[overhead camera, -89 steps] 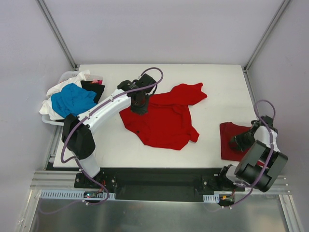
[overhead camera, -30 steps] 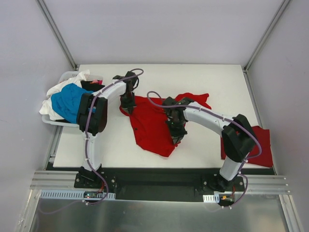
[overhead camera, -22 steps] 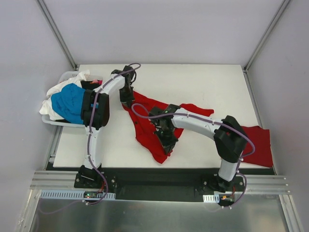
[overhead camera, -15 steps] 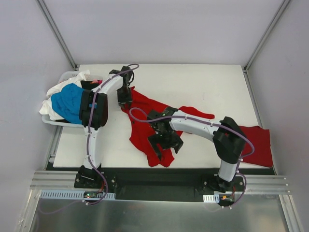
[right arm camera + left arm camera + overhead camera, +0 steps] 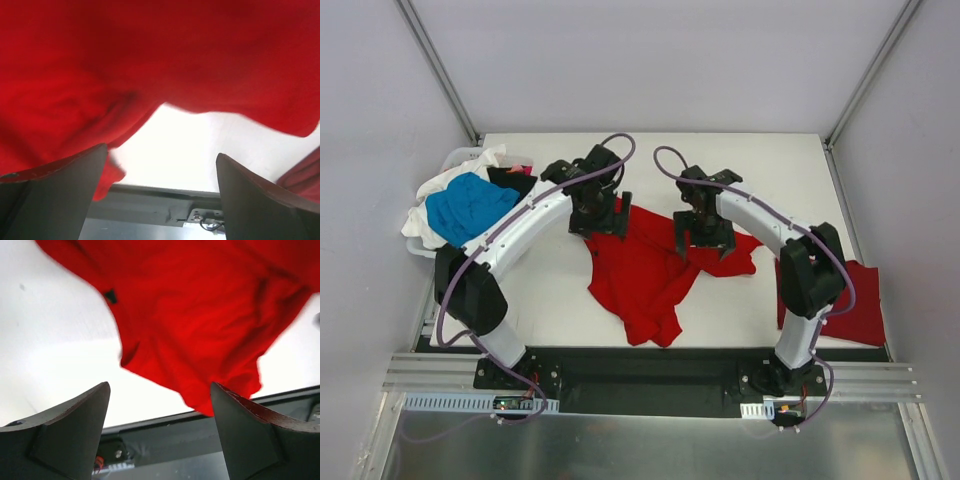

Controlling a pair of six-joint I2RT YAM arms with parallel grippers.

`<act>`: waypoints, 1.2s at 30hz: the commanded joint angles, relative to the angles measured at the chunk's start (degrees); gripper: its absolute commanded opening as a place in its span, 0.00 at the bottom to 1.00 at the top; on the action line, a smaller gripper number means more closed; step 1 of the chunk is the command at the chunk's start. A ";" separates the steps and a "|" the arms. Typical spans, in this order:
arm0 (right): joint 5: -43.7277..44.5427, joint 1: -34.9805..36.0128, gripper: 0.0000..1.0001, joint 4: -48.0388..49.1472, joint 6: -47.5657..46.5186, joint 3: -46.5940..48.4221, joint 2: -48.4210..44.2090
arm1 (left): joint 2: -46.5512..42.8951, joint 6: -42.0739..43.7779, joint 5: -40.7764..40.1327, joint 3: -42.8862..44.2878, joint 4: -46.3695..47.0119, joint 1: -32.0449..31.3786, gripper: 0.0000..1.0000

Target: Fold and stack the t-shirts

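Red t-shirt [image 5: 645, 270] sprawled rumpled at centre of table [image 5: 770, 170], not yet flat enough to fold. Over its far edge, left gripper [image 5: 159, 387] and right gripper [image 5: 161, 151], both spread wide and empty, apparently set to take corners and straighten. Off right, folded red t-shirt [image 5: 865, 300] starting the stack.

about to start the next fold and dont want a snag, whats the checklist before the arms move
1. left gripper open with nothing between its fingers: ok
2. right gripper open with nothing between its fingers: ok
3. red shirt spread flat for folding: not ok, it lies crumpled in the middle
4. red shirt wholly on the table: not ok, its near tip reaches just over the front edge
5. other red shirt resting fully on the table: not ok, it seems to hang past the right edge, and the right arm hides part of it
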 commanded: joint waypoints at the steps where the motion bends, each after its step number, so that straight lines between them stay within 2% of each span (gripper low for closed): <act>1: 2.40 -3.07 0.94 -0.18 -2.64 -2.12 6.26 | 1.57 -1.09 -0.02 -7.76 -0.12 1.11 0.81; 7: 1.79 -7.11 0.94 2.90 -0.37 -5.11 7.07 | 2.18 3.83 -0.89 -16.02 5.33 1.11 0.78; 11: 2.22 -11.59 0.93 3.43 0.43 -6.42 5.06 | 1.31 4.54 1.82 -20.50 7.62 1.11 0.77; 15: 3.72 -15.46 0.93 3.08 0.34 -7.75 1.62 | -0.80 4.63 2.36 -21.92 8.68 1.11 0.76; 21: 5.13 -16.69 0.93 2.55 -0.28 -7.57 1.18 | -1.51 4.10 1.92 -19.64 9.82 1.11 0.76; 27: -1.71 -19.16 0.93 7.80 -0.62 -8.01 0.92 | -1.24 3.31 0.69 -17.52 11.83 1.11 0.76; 29: -10.84 -19.95 0.90 13.07 -1.50 -12.65 -1.19 | -2.90 2.70 0.60 -19.01 13.59 1.55 0.76; 30: -13.22 -20.91 0.89 18.58 -1.42 -14.32 -2.06 | -3.52 2.26 0.60 -19.71 14.64 2.86 0.76; 33: -17.19 -23.45 0.88 23.80 -0.45 -17.76 -4.00 | -5.55 0.06 3.50 -21.74 17.46 7.07 0.76; 34: -17.98 -24.08 0.88 24.17 -0.71 -17.59 -3.92 | -5.55 -0.12 3.85 -21.57 17.64 10.05 0.76; 36: -17.64 -25.13 0.88 22.77 -2.90 -15.75 -3.48 | -5.20 0.76 2.89 -21.04 17.56 11.74 0.76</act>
